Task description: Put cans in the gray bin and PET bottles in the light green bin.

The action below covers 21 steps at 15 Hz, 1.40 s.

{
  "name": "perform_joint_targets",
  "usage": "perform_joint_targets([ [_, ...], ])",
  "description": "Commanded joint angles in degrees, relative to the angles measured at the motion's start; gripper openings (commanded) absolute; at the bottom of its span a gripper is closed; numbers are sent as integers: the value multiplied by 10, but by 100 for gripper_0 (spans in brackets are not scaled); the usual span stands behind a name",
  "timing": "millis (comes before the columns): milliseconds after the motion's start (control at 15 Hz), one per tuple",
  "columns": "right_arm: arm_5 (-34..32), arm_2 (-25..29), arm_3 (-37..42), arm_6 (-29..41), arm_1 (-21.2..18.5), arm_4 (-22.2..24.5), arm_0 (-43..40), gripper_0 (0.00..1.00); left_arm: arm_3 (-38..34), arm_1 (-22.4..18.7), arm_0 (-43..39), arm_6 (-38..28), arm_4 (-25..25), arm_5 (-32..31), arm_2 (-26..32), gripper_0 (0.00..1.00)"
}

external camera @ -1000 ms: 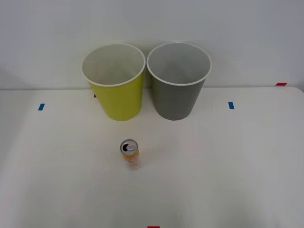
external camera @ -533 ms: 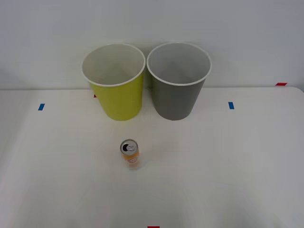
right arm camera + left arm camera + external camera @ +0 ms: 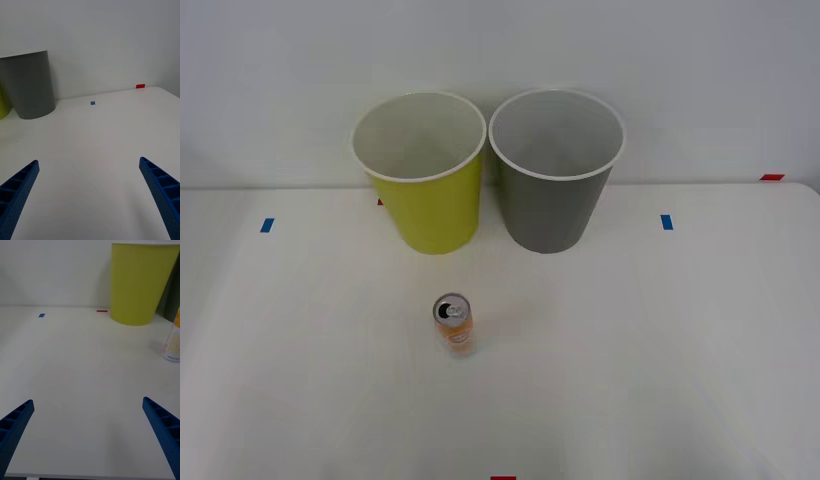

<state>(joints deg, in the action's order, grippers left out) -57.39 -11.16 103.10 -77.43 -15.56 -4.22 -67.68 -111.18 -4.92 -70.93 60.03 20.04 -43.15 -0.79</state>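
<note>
Your left gripper [image 3: 88,438] and right gripper [image 3: 88,195] are wide open, holding nothing. The can [image 3: 453,324], ahead of the left gripper and off to one side, looks light, smooth and easily dented; pinch its middle gently.

Laboratory test station for robot manipulation. A plain white table [image 3: 660,380] stands against a bare white wall [image 3: 500,40], with no furnishing or decoration. Small blue tape markers [image 3: 267,225] and red tape markers [image 3: 772,177] are fixed to the tabletop at its sides, far edge and near edge, marking out a working area. Two identical tapered bins, the light green bin [image 3: 425,205] and the gray bin [image 3: 552,210], stand side by side at the wall, and a single can [image 3: 453,324] stands upright before them, well apart
</note>
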Motion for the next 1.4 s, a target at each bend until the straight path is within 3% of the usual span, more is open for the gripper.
perform_joint_targets([
  [67, 0, 0, 0, 0, 0, 0, 0, 93, 0, 0, 0, 0, 0, 0, 0, 100],
  [600, 0, 0, 0, 0, 0, 0, 0, 93, 0, 0, 0, 0, 0, 0, 0, 100],
  [733, 0, 0, 0, 0, 0, 0, 0, 93, 35, -17, 14, -1, -11, -9, 1, 100],
  [933, 0, 0, 0, 0, 0, 0, 0, 93, 37, -62, 24, 8, -5, -19, 1, 100],
  [1133, 0, 0, 0, 0, 0, 0, 0, 93, 37, -136, 60, 18, 11, -19, -2, 100],
  [1400, 0, 0, 0, 0, 0, 0, 0, 93, 46, -291, 134, 20, -12, -15, -21, 100],
])
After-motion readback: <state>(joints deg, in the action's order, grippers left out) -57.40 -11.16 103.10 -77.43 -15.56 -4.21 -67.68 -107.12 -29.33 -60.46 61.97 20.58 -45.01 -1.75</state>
